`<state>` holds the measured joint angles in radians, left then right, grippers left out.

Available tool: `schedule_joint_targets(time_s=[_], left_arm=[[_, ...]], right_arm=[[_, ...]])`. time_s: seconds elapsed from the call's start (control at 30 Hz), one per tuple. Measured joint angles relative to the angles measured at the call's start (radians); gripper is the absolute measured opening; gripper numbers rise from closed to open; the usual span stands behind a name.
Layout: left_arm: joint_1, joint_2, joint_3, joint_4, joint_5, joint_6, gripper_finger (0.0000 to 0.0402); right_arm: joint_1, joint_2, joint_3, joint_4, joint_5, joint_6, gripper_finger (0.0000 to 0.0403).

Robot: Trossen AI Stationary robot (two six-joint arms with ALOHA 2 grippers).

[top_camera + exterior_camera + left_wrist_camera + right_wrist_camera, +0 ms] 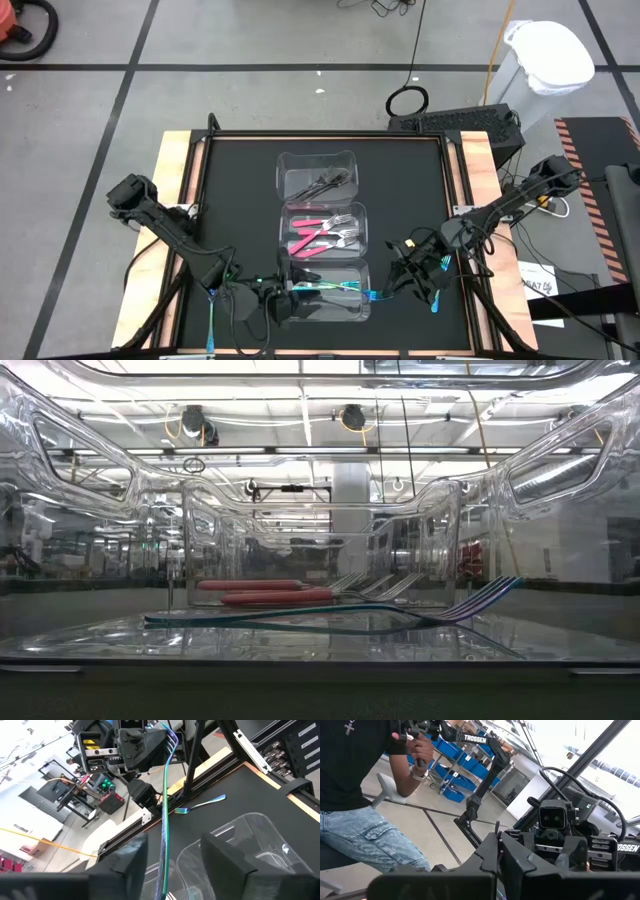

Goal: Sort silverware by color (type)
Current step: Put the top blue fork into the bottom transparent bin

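Your left gripper (170, 865) and your right gripper (398, 272) each hold one end of a shiny blue-green metal fork (165, 810) over the nearest clear plastic box (352, 308). The right one is shut tight. Next, let the fork drop in.

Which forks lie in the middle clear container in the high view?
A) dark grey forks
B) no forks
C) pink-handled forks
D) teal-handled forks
C: the pink-handled forks lie in the middle container; dark grey ones fill the far one.
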<state>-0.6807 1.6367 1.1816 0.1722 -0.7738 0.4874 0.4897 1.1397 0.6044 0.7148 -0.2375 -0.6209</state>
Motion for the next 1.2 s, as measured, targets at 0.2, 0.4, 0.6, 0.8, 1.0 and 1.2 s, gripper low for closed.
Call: schedule_joint_targets(time_s=[0.2,0.4,0.6,0.8,1.0,1.2], left_arm=[[0.0,0.0,-0.007,0.001,0.0,0.023,0.0096],[0.001,0.0,-0.01,-0.001,0.0,0.051,0.0012],[-0.001,0.0,-0.01,-0.009,-0.031,0.051,0.0012],[-0.008,0.0,-0.01,-0.03,-0.073,0.045,0.001],[-0.011,0.0,-0.01,-0.058,-0.086,0.042,0.0009],[-0.037,-0.007,-0.01,-0.087,-0.16,0.049,0.0008]], right_arm=[[0.0,0.0,0.0,0.0,0.0,0.001,0.0002],[0.0,0.0,0.0,0.0,-0.001,0.007,0.0002],[0.0,0.0,0.0,0.007,0.005,0.054,0.0006],[0.0,0.0,0.0,0.019,0.085,0.126,0.0044],[0.0,-0.001,0.0,0.014,0.153,0.161,0.0107],[0.001,-0.001,0.0,0.007,0.264,0.217,0.0166]])
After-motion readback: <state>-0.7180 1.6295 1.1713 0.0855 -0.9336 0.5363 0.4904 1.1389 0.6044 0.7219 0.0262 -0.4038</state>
